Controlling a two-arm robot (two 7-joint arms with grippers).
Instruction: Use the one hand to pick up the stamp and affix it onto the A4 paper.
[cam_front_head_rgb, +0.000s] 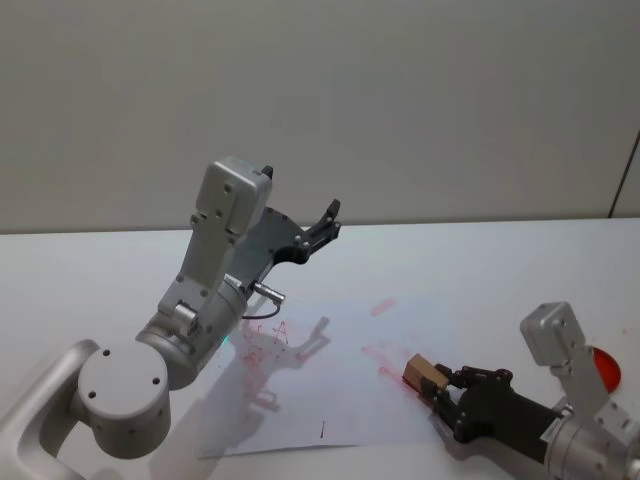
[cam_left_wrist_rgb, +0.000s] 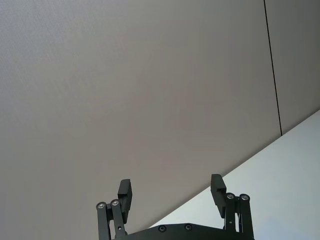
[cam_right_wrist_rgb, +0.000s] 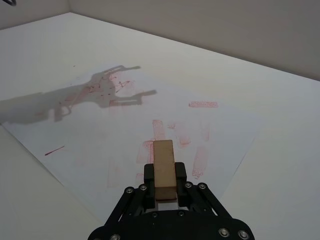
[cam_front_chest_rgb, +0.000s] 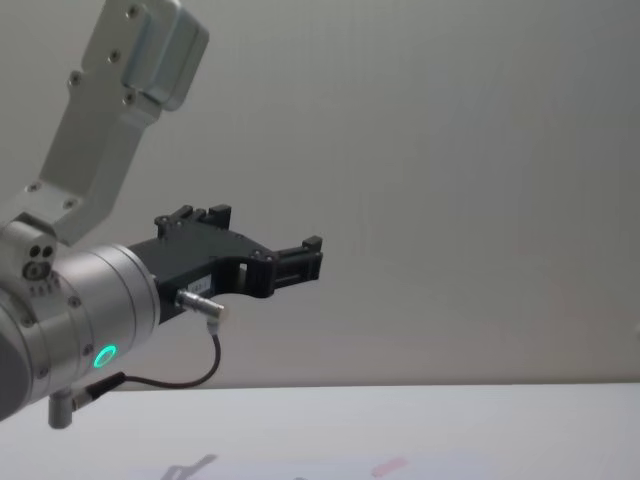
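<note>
From the head: low on the right, right tool (cam_front_head_rgb: 440, 385) clamped on the stamp (cam_front_head_rgb: 424, 373), with the wooden block jutting from between the fingers toward the left. Beneath it, the right part of the A4 paper (cam_front_head_rgb: 330, 390), flat on the white bench (cam_front_head_rgb: 500, 270) and smeared with pink-red marks (cam_front_head_rgb: 385, 350). Hard to tell whether block and sheet touch. Raised well above the sheet's left half, left tool (cam_front_head_rgb: 322, 225), fingers spread, pointing off toward the wall (cam_front_head_rgb: 400, 100).

From the left wrist: left tool (cam_left_wrist_rgb: 170, 191) wide open and empty, fingers (cam_left_wrist_rgb: 125, 192) far apart, aimed at the wall (cam_left_wrist_rgb: 125, 90) with a wedge of bench (cam_left_wrist_rgb: 285, 170) to one side.

From the right wrist: right tool (cam_right_wrist_rgb: 165, 176) closed against both long sides of the stamp (cam_right_wrist_rgb: 163, 160), broad face up, front end over a cluster of red marks (cam_right_wrist_rgb: 180, 135) near the edge of the A4 paper (cam_right_wrist_rgb: 100, 130). Across the sheet's farther part, the shadow (cam_right_wrist_rgb: 100, 95) of the other arm.

From the chest: left tool (cam_front_chest_rgb: 300, 255) held high in front of the wall, on the silver arm with its green light (cam_front_chest_rgb: 104, 355). Along the bottom, a strip of bench (cam_front_chest_rgb: 500, 430) and the paper's far edge with one pink mark (cam_front_chest_rgb: 390, 466).
</note>
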